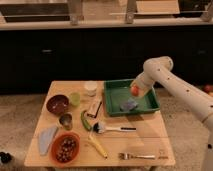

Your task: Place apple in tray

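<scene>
The apple [134,90] is small and red-orange and sits at the tip of my gripper [136,91]. The gripper is shut on it and holds it just above the right half of the green tray [114,95]. The tray stands at the back right of the wooden table. A blue-grey object [129,105] lies inside the tray, below and just left of the apple. My white arm [170,82] reaches in from the right.
Left of the tray are a white cup [90,88], a green cup [75,99], a maroon bowl [57,104], a metal cup [65,120] and a small box [94,106]. Nearer the front lie an orange bowl of nuts [65,147], a banana [98,146], a brush [107,129] and a fork [137,156].
</scene>
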{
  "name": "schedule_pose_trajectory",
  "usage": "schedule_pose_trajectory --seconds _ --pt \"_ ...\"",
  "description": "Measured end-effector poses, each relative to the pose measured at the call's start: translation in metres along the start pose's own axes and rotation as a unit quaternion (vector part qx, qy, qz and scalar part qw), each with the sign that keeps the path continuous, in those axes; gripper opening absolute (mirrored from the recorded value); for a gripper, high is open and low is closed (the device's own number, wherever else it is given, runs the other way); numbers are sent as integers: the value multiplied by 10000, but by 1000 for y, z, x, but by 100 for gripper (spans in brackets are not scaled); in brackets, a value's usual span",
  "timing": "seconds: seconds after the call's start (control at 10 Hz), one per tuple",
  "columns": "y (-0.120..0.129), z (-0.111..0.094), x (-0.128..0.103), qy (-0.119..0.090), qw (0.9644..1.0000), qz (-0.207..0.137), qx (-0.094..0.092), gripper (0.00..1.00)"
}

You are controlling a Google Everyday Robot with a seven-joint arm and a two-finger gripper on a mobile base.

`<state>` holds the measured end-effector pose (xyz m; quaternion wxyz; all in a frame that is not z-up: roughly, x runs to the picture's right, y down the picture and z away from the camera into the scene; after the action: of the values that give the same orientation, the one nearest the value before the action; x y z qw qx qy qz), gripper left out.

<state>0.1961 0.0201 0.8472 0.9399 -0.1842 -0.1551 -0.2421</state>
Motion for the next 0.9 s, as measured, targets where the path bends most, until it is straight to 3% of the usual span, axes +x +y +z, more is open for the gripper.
schedule_pose_trajectory --seconds 0.3,0.7,0.9 --pt "-1 0 -6 -192 9983 -547 32 0" --pt "-10 3 -13 -378 9900 -1360 78 0" --pt "-12 6 -12 -378 9873 -1540 103 0"
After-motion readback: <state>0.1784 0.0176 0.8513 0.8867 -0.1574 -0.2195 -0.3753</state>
